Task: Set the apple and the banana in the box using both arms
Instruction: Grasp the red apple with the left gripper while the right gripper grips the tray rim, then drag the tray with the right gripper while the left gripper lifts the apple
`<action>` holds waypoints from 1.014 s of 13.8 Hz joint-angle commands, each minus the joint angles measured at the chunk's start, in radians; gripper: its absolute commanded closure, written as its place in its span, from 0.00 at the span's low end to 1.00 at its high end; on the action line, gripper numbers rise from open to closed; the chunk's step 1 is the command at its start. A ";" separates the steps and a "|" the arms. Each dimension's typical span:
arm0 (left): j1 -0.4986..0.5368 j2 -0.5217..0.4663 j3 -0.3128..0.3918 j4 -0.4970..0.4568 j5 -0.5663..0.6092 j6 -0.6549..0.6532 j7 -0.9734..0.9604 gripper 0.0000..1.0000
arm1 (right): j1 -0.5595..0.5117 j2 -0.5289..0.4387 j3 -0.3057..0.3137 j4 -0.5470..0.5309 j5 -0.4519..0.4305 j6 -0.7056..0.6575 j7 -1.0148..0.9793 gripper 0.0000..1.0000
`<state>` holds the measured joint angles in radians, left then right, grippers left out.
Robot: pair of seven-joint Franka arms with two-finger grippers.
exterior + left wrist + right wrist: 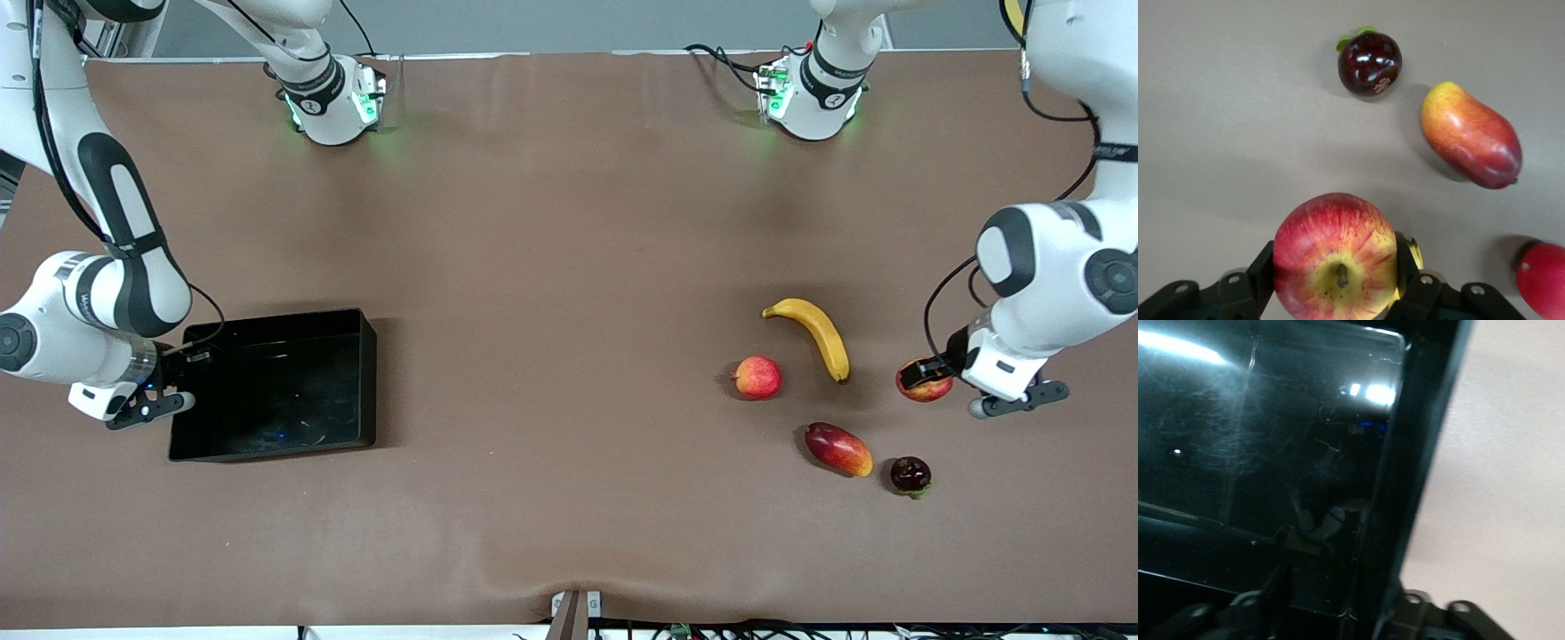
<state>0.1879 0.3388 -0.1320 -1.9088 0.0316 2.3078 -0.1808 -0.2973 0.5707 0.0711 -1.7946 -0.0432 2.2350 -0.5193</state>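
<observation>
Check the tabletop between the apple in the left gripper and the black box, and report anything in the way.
The left gripper is shut on the apple. Toward the box, the banana and a pinker apple lie on the way; past them the table is bare. The box interior looks empty.

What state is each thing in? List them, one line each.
apple: clamped between the left gripper's fingers.
left gripper: shut on the apple.
banana: lying on the table, untouched.
box: upright, no fruit inside.
right gripper: fingers astride the box wall.
pinker apple: resting on the table.
mango-like fruit: lying on its side.
dark fruit: resting on the table.
</observation>
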 commanded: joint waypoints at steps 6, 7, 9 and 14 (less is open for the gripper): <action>-0.004 -0.035 -0.037 0.203 0.013 -0.275 -0.017 1.00 | -0.033 -0.034 0.022 0.052 -0.010 -0.006 -0.013 1.00; -0.004 -0.037 -0.043 0.215 0.013 -0.286 -0.019 1.00 | -0.025 -0.058 0.024 0.051 -0.006 -0.011 -0.004 1.00; -0.005 -0.037 -0.044 0.247 0.014 -0.324 -0.019 1.00 | 0.012 -0.110 0.030 0.041 -0.003 -0.052 0.028 1.00; -0.076 -0.024 -0.052 0.295 0.016 -0.358 -0.094 1.00 | 0.241 -0.258 0.042 0.046 0.032 -0.215 0.377 1.00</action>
<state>0.1409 0.2963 -0.1830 -1.6535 0.0316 1.9814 -0.2312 -0.1569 0.3914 0.1154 -1.7258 -0.0325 2.0586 -0.2841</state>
